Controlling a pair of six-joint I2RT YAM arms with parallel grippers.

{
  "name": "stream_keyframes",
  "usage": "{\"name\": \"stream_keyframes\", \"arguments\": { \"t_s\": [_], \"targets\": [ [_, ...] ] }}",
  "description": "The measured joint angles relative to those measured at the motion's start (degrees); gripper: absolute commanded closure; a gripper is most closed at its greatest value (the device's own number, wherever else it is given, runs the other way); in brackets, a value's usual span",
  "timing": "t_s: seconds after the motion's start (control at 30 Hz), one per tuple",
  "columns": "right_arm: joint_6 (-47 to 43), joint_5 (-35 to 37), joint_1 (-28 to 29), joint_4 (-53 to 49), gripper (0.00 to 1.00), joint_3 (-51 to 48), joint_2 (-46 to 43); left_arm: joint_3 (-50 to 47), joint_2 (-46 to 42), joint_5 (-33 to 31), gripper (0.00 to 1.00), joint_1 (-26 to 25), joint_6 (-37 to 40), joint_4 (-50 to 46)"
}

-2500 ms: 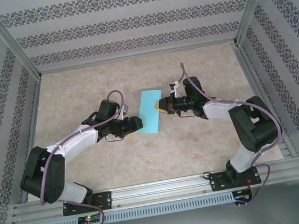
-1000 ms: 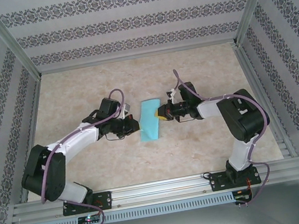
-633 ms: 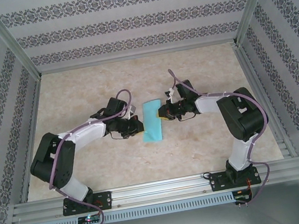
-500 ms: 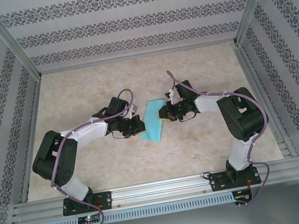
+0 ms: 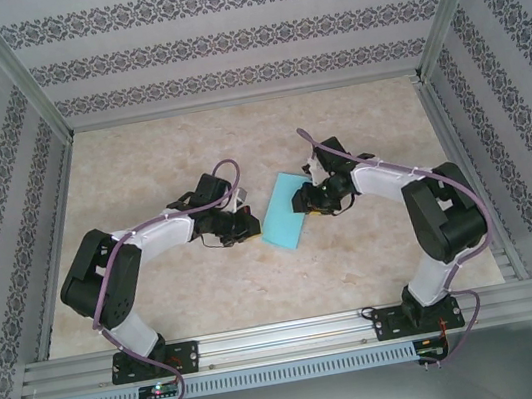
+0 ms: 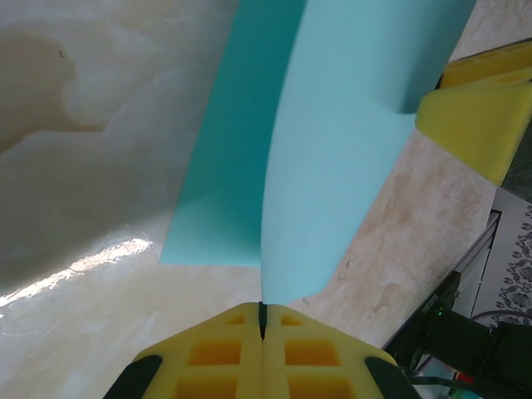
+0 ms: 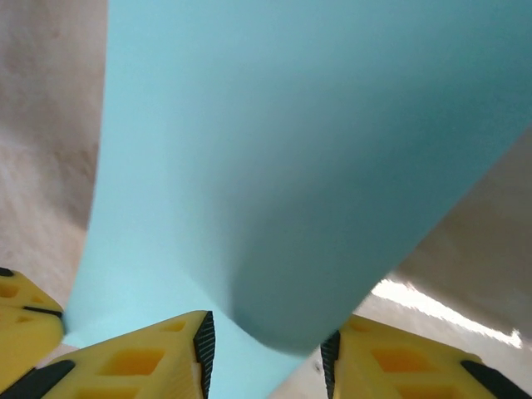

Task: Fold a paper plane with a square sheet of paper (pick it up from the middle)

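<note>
The sheet of paper (image 5: pixel 285 211) sits near the middle of the surface (image 5: pixel 138 159), slightly skewed, with a claw at each side. It is not flat. It is doubled over in a loose, uncreased bend, and in the left wrist view one layer appears to lie low while the other arches above it.

The left claw (image 6: pixel 262 309) has its yellow pads pressed together on the sheet's edge, probably to anchor that side while the fold takes shape. The right claw (image 7: pixel 266 334) stands partly spread, with a pad on either side of the rounded bend and no pinch on it. I judge this lets the upper flap settle over the lower layer before the bend is pressed into a crease. The springy paper could unroll once it is free.
</note>
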Motion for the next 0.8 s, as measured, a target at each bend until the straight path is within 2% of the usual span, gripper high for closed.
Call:
{"name": "stream_keyframes", "arguments": {
  "t_s": [0.23, 0.4, 0.67, 0.8],
  "targets": [
    [-0.83, 4.85, -2.10, -5.05, 0.60, 0.00, -5.51, 0.00, 0.90, 0.24, 1.00, -0.28, 0.00, 0.09],
    [0.44, 4.57, -2.12, -3.87, 0.64, -0.13, -7.15, 0.00, 1.29, 0.35, 1.00, -0.96, 0.00, 0.37],
    [2.60, 3.32, -0.04, 1.40, 0.78, -0.17, -1.38, 0.68, 2.29, 0.33, 1.00, -1.77, 0.44, 0.37],
    [2.62, 3.30, -0.04, 2.43, 0.80, -0.15, 2.29, 1.18, 2.34, 0.33, 1.00, -1.77, 0.83, 0.37]
  ]
}}
